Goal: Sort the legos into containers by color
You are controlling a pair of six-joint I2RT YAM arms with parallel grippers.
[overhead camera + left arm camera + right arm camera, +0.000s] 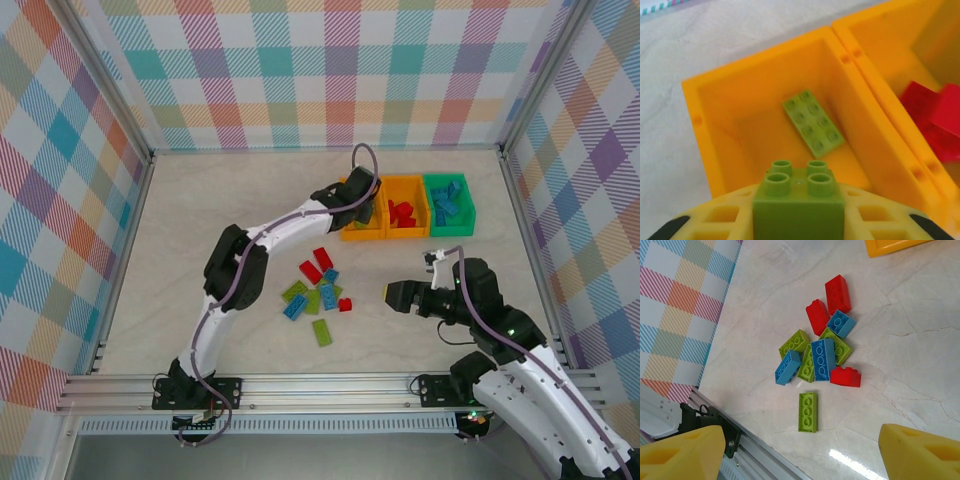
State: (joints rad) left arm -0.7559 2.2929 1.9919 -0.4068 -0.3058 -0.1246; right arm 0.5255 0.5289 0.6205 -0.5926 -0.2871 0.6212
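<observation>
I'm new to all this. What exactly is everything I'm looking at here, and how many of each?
left orange bin: 1, orange, far side of table, left end of the row; flat lime green brick inside
middle orange bin: 1, orange, centre of row; red bricks inside
green bin: 1, green, right end of row; blue bricks inside
loose bricks: 10 (3 red, 3 blue, 4 lime green), clustered mid-table
table: 1, pale marbled
walls: 3, pastel plaid, left, back, right
left gripper: 1, over the left orange bin, gripping a square lime green brick
right gripper: 1, yellow fingers, open, empty, right of the cluster
</observation>
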